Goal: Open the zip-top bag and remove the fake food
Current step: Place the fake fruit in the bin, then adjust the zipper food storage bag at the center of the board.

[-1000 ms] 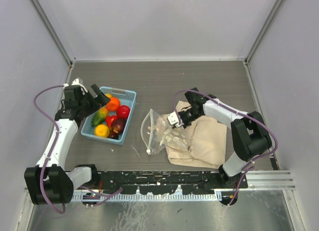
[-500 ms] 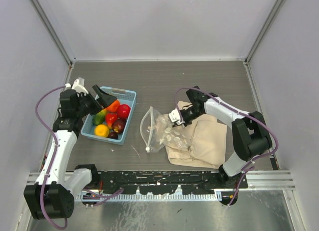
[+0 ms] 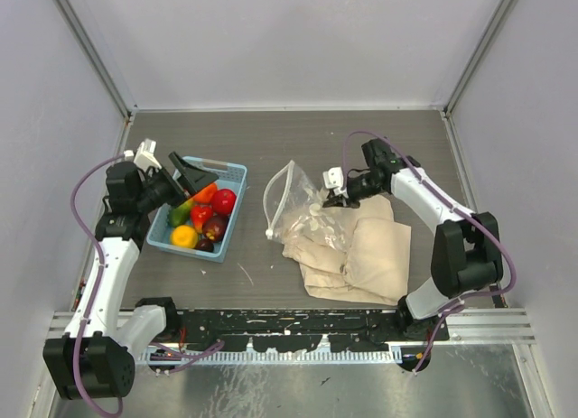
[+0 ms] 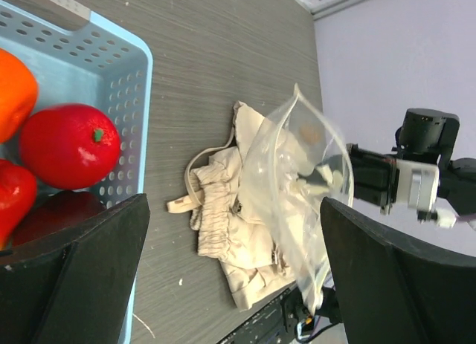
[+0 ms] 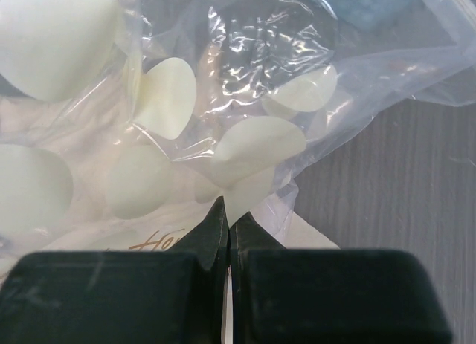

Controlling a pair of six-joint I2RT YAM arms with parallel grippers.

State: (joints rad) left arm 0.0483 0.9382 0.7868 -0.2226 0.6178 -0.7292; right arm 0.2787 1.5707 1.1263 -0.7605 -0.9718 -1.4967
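Zip-top bag [image 3: 298, 206] is pinched by the right gripper [image 5: 227, 210], clamped on the plastic, and held up partly over the beige cloth bag [image 3: 361, 255]. Its mouth is seen gaping, and no coloured pieces are seen inside. Fake food [image 3: 206, 215] is piled in the blue basket [image 3: 230, 176]. Left gripper [image 3: 185, 174] is spread wide over the basket, with nothing gripped. Task is judged essentially done; only letting go is left.

Clear white-spotted zip-top bag [image 3: 302, 210], mouth agape; glossy fake food [image 3: 203, 217] in blue basket [image 3: 217, 166].
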